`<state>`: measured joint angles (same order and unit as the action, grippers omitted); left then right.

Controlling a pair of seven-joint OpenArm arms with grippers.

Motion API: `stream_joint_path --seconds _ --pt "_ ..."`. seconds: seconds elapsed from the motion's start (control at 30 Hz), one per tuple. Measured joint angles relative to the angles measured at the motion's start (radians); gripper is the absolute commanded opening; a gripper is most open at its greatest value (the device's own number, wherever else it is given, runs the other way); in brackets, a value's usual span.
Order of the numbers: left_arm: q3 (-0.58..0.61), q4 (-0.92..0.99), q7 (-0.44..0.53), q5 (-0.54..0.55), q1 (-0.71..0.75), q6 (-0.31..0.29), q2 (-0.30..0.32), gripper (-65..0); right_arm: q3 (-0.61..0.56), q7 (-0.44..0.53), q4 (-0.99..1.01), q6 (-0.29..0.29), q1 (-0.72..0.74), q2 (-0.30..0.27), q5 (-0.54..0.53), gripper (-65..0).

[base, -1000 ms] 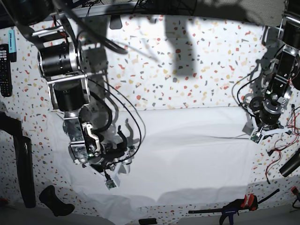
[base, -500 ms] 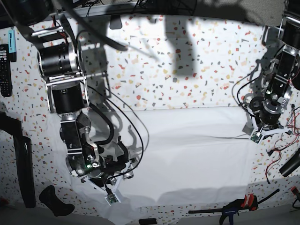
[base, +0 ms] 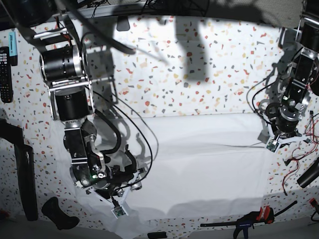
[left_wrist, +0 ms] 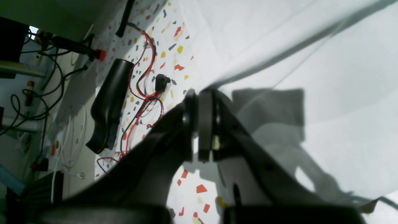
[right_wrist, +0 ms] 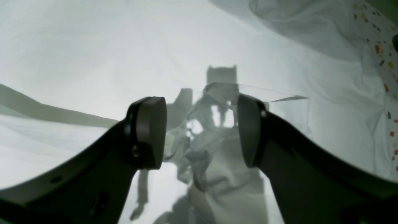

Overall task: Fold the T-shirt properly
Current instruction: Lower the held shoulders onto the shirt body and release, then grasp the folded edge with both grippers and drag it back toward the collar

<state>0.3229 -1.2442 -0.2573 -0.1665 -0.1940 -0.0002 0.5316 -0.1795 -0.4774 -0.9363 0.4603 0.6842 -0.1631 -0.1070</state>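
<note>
Shirt position: I see the T-shirt (base: 199, 164) lying flat across the middle of the terrazzo-patterned counter (base: 199, 74), between my two arms, its outline close to a rectangle in the base view.
Done so far: I judge at least one fold is in, since no sleeves stick out and a long crease runs across the cloth; the lower left corner looks rumpled and uneven.
Left to do: by my reading, further folds to bring it down to a compact packet, plus smoothing that bunched corner.
Left gripper (left_wrist: 199, 124): at the shirt's edge, fingers together; a taut ridge of cloth runs away from the tips, but I cannot tell whether fabric is pinched between them.
Right gripper (right_wrist: 199, 137): raised over the wrinkled cloth, fingers (right_wrist: 149, 137) apart, nothing between them.
Writing and labels: none I can read; the shirt is plain, and the remote control (base: 5, 74) at the counter's edge is too small to make out.
</note>
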Motion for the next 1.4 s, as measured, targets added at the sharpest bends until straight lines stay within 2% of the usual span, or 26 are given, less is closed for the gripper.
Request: stream_joint_path --seconds 0.1,0.17,0.27,0.3,0.57,0.7,0.83,0.93,1.0,1.1,1.13,1.2,1.27,1.4 --pt "0.0 0.0 0.0 0.0 0.0 0.0 0.0 -65.0 0.0 0.0 0.0 0.0 0.0 0.0 0.0 -29.3" --pt "0.0 0.0 0.024 -0.041 0.0 0.0 0.0 -65.0 0.0 0.0 0.0 0.0 0.0 0.0 0.0 -29.3" --pt "0.0 0.0 0.099 -0.158 0.0 0.004 0.0 -45.1 0.0 0.0 0.0 0.0 0.0 0.0 0.001 -29.3" --pt "0.0 0.0 0.114 -0.186 -0.003 0.003 0.0 -41.4 0.0 0.0 0.0 0.0 0.0 0.0 0.0 -29.3" --pt "0.0 0.076 0.116 -0.194 -0.061 0.0 0.0 -40.9 0.0 -0.007 0.0 0.0 -0.009 0.0 0.002 -29.3" --pt "0.0 0.103 0.09 -0.005 -0.069 0.007 0.0 -40.9 0.0 -0.008 0.0 0.0 -0.011 0.0 0.003 -29.3" --pt "0.0 0.081 0.093 0.267 -0.08 0.007 -0.005 -40.9 0.0 0.032 0.0 -0.001 -0.011 -0.007 0.0 -29.3" --pt "0.0 0.081 0.074 0.359 -0.113 0.016 -0.028 -40.9 0.028 0.021 0.0 -0.032 -0.012 -0.019 0.002 -29.3" --pt "-0.001 0.081 0.043 0.402 -0.134 0.016 -0.053 -41.8 0.071 0.0 0.011 -0.031 -0.01 -0.024 0.0 -29.3" --pt "-0.002 0.084 -0.082 0.412 -0.164 -0.117 -0.103 -44.8 0.159 -0.031 0.03 -0.034 -0.014 -0.025 0.003 -29.3" --pt "-0.001 0.085 -0.119 0.432 -0.17 -0.141 -0.122 -45.0 0.19 -0.035 0.032 -0.034 -0.02 -0.025 0.002 -29.3" --pt "0.0 0.086 -0.166 0.465 -0.175 -0.146 -0.15 -45.0 0.239 -0.037 0.034 -0.034 -0.031 -0.026 0.005 -29.3" --pt "0.0 0.086 -0.162 0.466 -0.175 -0.134 -0.164 -45.0 0.259 -0.037 0.034 -0.033 -0.047 -0.032 0.003 -29.3" --pt "-0.001 0.087 -0.179 0.453 -0.175 -0.1 -0.182 -45.0 0.244 -0.032 0.034 0.023 -0.106 -0.048 0.005 -29.3"
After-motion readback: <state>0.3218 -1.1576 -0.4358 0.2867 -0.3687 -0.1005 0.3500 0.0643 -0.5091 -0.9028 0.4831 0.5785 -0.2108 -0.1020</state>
